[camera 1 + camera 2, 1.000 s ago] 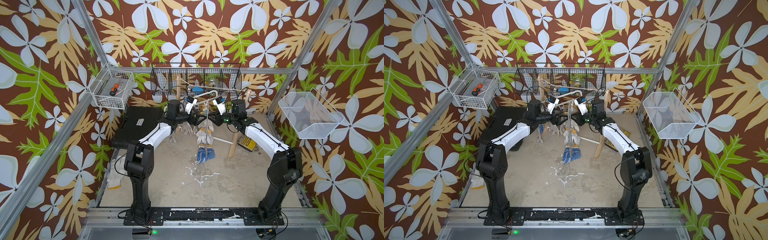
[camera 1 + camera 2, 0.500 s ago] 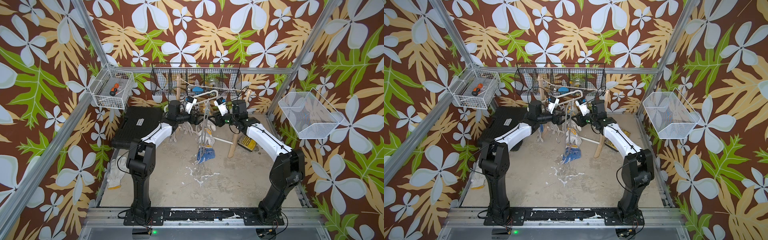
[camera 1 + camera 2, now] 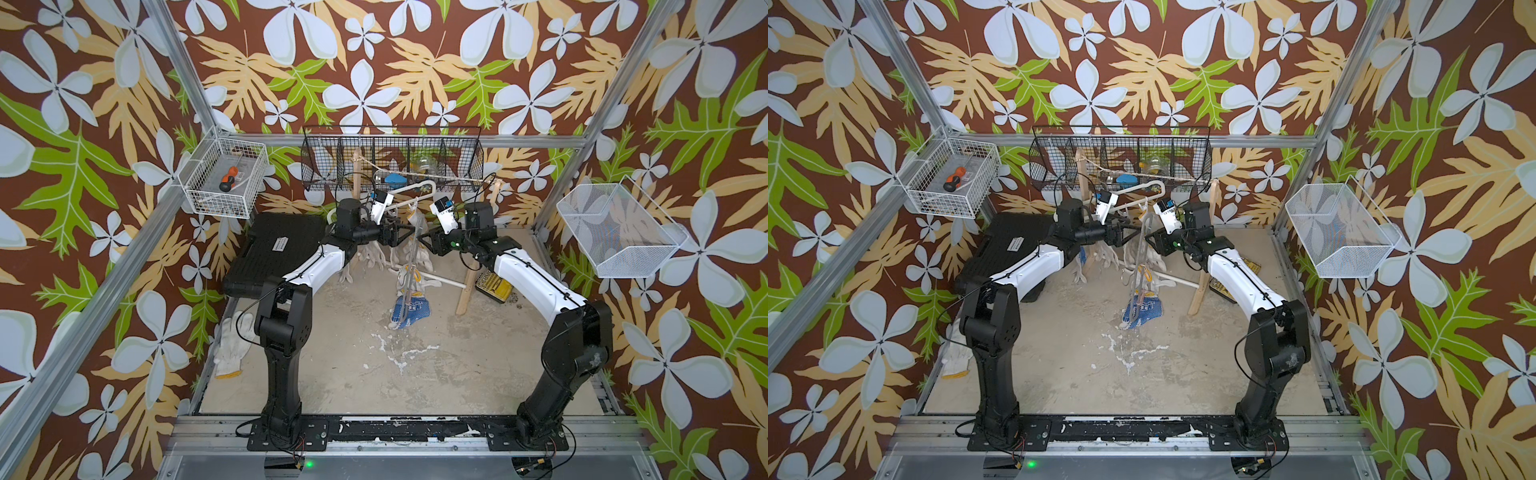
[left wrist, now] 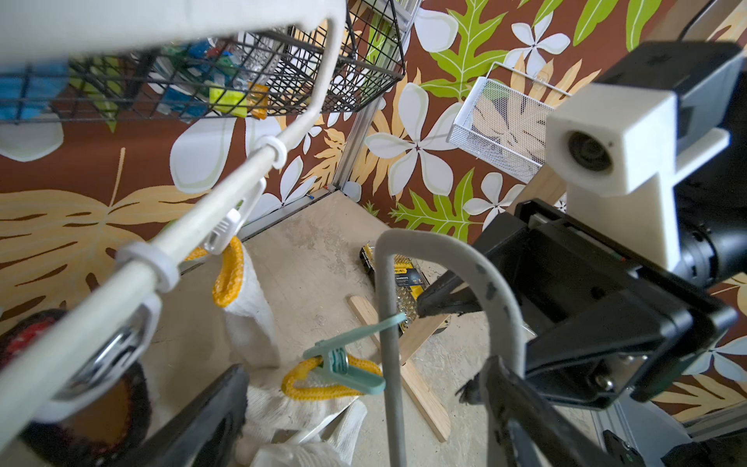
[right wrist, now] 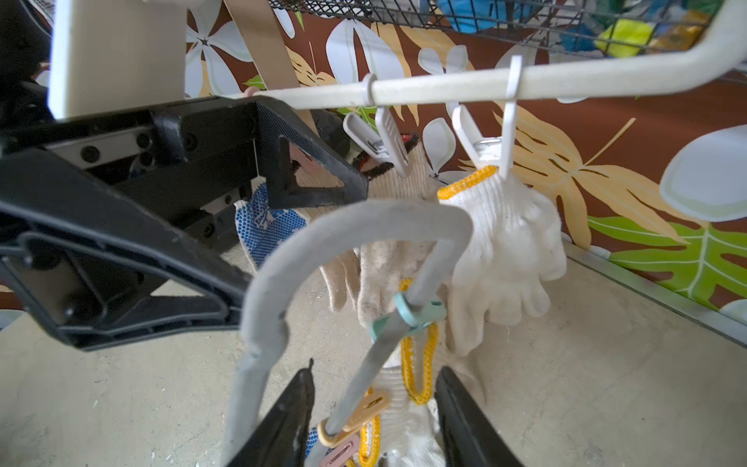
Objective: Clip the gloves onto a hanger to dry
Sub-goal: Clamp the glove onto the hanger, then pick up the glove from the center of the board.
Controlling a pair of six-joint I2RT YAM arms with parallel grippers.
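Observation:
A grey hanger (image 3: 411, 257) stands upright between my two arms, with white gloves (image 3: 409, 276) and a blue-dotted glove (image 3: 411, 309) clipped along it. My left gripper (image 4: 364, 424) is open, its jaws wide on either side of the hanger's bar (image 4: 390, 364), near a teal clip (image 4: 343, 360) on a yellow cuff. My right gripper (image 5: 372, 420) is open too; the bar runs between its fingers without touching them. More gloves (image 5: 505, 242) hang from white clips on a white hanger (image 5: 485, 85) behind. One glove (image 3: 230, 340) lies on the floor beside the left arm.
A black case (image 3: 274, 249) lies at the back left. A white wire basket (image 3: 226, 183) holds a screwdriver, a black mesh basket (image 3: 390, 162) hangs on the back wall, and a white mesh basket (image 3: 619, 232) is on the right. Wooden posts (image 3: 467, 286) and a yellow box (image 3: 494, 286) stand at the back right.
My right gripper's jaws have spread apart around the grey hanger's bar. Both arms have shifted slightly; the left gripper stays wide open.

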